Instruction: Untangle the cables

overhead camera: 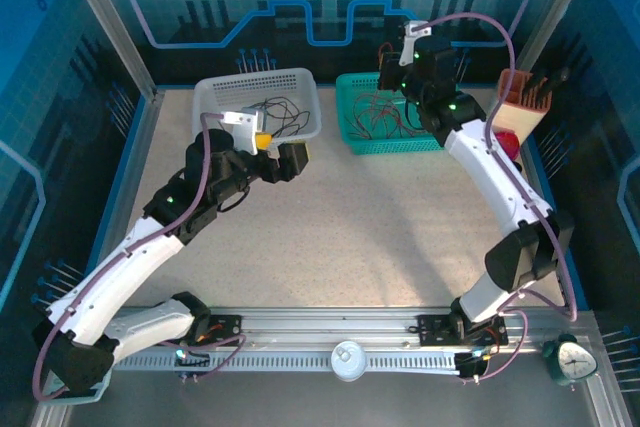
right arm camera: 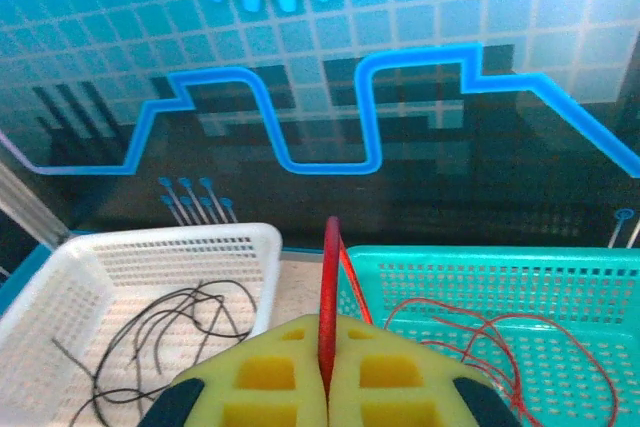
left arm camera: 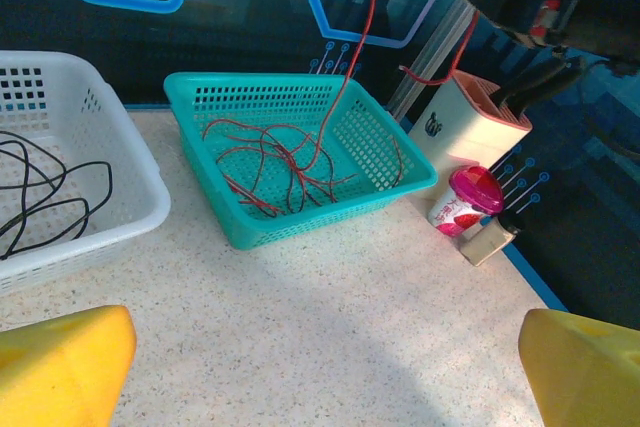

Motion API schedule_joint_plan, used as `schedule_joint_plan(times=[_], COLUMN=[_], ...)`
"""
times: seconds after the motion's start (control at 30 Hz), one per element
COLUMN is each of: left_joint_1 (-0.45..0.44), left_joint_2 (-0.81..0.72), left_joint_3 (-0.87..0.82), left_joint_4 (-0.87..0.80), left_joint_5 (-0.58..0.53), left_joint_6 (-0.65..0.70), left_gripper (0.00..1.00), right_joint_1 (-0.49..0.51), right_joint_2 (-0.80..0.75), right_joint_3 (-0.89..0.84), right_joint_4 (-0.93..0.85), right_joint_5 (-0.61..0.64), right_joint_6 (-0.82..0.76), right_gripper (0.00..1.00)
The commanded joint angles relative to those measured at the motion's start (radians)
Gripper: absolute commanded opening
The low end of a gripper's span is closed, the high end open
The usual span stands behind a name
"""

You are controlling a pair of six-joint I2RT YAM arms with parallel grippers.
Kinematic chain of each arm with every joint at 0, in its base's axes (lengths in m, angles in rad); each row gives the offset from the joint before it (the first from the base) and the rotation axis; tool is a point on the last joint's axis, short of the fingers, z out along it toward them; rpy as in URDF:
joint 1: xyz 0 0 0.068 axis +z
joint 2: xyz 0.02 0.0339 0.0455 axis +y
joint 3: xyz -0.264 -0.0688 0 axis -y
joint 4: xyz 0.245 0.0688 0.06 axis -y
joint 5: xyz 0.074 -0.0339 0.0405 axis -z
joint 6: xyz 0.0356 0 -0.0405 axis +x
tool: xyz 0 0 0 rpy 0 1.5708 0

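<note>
Thin red cables (overhead camera: 375, 112) lie curled in the teal basket (overhead camera: 352, 139). Black cables (overhead camera: 283, 112) sit in the white basket (overhead camera: 215, 97). My right gripper (overhead camera: 393, 69) hangs above the teal basket, its yellow pads (right arm camera: 395, 377) shut on one red cable (right arm camera: 327, 282) that stands up between them. In the left wrist view that red strand (left arm camera: 352, 67) rises out of the red cable pile (left arm camera: 275, 167) toward the top edge. My left gripper (overhead camera: 292, 159) hovers over the table in front of the white basket, open, with nothing between its yellow fingers (left arm camera: 60, 372).
A knife block (overhead camera: 522, 97) and a pink-lidded cup (overhead camera: 507, 142) stand at the right edge, beside the teal basket. A small clock (overhead camera: 572, 359) and a white round object (overhead camera: 348, 359) rest on the front rail. Speckled tabletop (overhead camera: 370, 237) lies between the arms.
</note>
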Motion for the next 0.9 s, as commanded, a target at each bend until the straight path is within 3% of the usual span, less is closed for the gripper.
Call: schedule_joint_plan(times=[0.0, 0.4, 0.7, 0.87], left_joint_1=[-0.005, -0.005, -0.004, -0.005], left_joint_2=[-0.022, -0.017, -0.010, -0.006], left_joint_3=[-0.020, -0.020, -0.012, -0.010], left_joint_4=[0.008, 0.017, 0.012, 0.012], left_joint_5=[-0.005, -0.001, 0.002, 0.005], left_joint_6=[-0.006, 0.001, -0.004, -0.011], left_gripper=[0.99, 0.99, 0.99, 0.99], right_joint_1=[-0.035, -0.107, -0.110, -0.139], right_joint_2=[0.056, 0.339, 0.507, 0.547], right_joint_3=[0.053, 0.213, 0.208, 0.194], right_joint_4=[0.032, -0.039, -0.018, -0.021], right_joint_5=[0.049, -0.005, -0.133, -0.137], right_joint_6=[0.002, 0.110, 0.275, 0.314], right_gripper=[0.00, 0.00, 0.00, 0.00])
